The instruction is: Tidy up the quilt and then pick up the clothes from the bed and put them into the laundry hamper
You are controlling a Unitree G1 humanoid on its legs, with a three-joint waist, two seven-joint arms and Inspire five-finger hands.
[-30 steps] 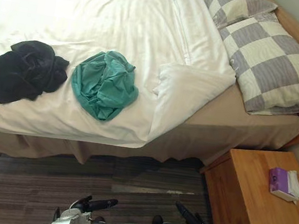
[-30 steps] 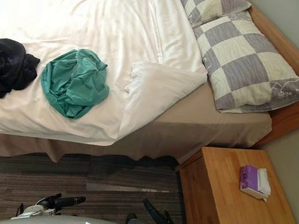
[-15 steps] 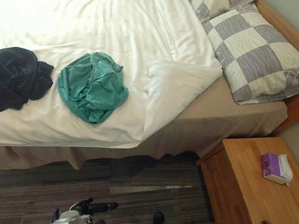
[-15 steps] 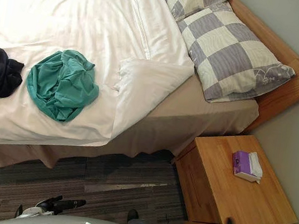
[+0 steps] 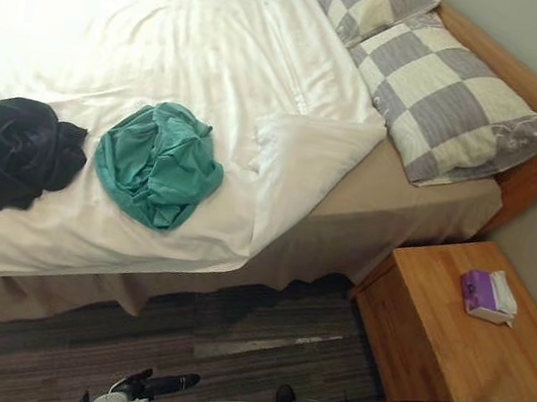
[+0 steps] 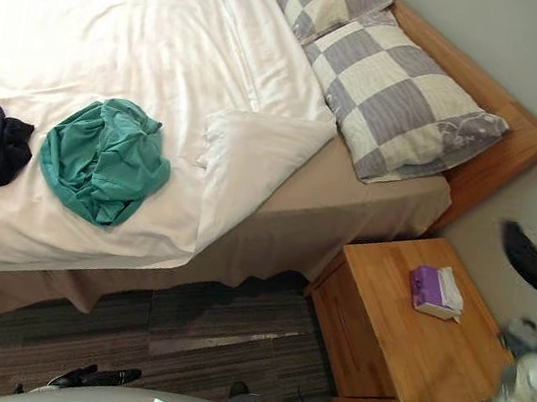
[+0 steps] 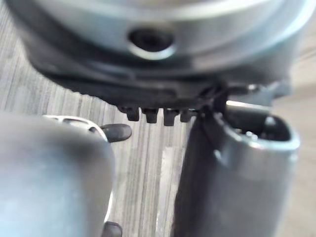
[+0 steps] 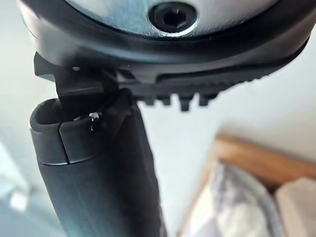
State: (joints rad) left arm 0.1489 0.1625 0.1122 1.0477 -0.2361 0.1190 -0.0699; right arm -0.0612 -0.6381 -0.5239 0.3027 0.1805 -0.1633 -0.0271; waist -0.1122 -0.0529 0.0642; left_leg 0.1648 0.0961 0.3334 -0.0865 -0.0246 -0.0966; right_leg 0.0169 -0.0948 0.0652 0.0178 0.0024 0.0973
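Right hand (image 6: 534,263) hovering by nightstand (image 6: 401,332), left hand (image 5: 160,383) hanging low; both relaxed, empty. Judging best: pinching quilt (image 5: 170,45) at folded-back corner, drawing it toward checked pillows (image 5: 444,106).

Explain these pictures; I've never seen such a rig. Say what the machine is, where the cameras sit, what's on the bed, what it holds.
It is a humanoid robot with two dark hands. Two pictures come from cameras in its head; two from its wrists, looking along each hand. On the bed lie a quilt with one corner folded back, a green garment, a black garment and two checked pillows. A tissue box sits on the bedside table. The left hand is low above the floor, the right hand beside the table; both are open and empty.
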